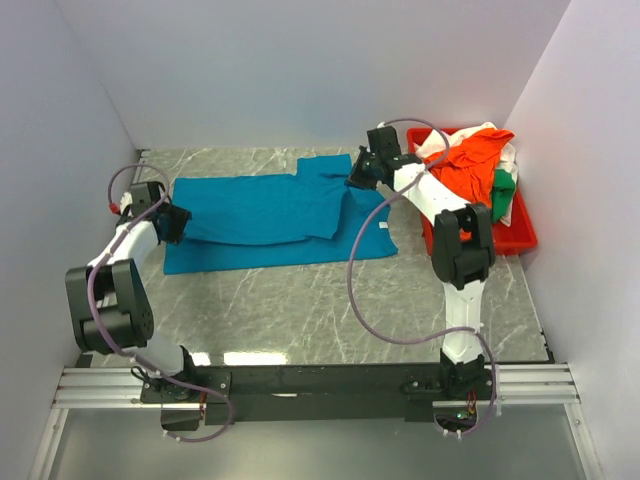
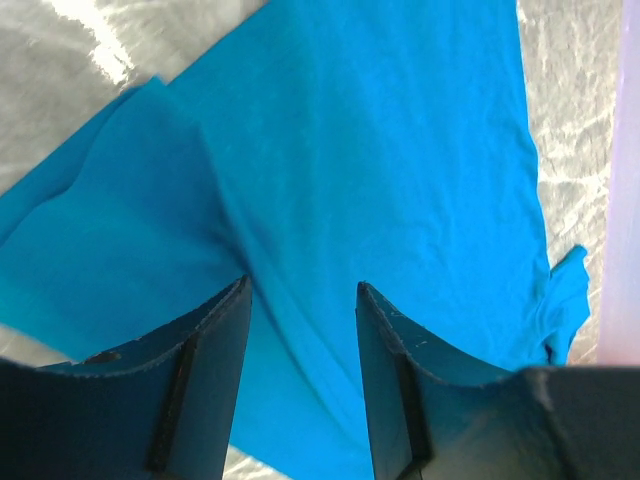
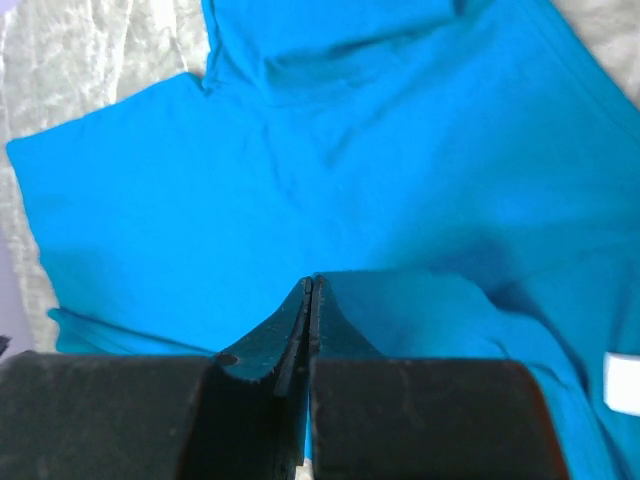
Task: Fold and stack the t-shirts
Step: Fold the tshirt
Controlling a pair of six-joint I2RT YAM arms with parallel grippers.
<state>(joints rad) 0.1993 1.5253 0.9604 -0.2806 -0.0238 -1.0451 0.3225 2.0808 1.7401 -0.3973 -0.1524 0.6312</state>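
Teal shirt [image 1: 270, 215] flat on table [image 1: 300, 310], long axis L-R. L gripper [image 1: 178, 222] over its L end, jaws apart, nothing btwn. R gripper [image 1: 357, 172] at far-R sleeve edge, jaws pressed together; cloth nipped or not, can't tell. Each arm nearest own end.

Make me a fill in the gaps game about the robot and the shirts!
1. The soft cloth t-shirt spread on the grey marble table is teal-____.
2. The left pincer above it is ____.
3. The right pincer is ____.
4. The bright orange cloth shirt lies in the red plastic ____.
Missing words: blue, open, shut, tray.
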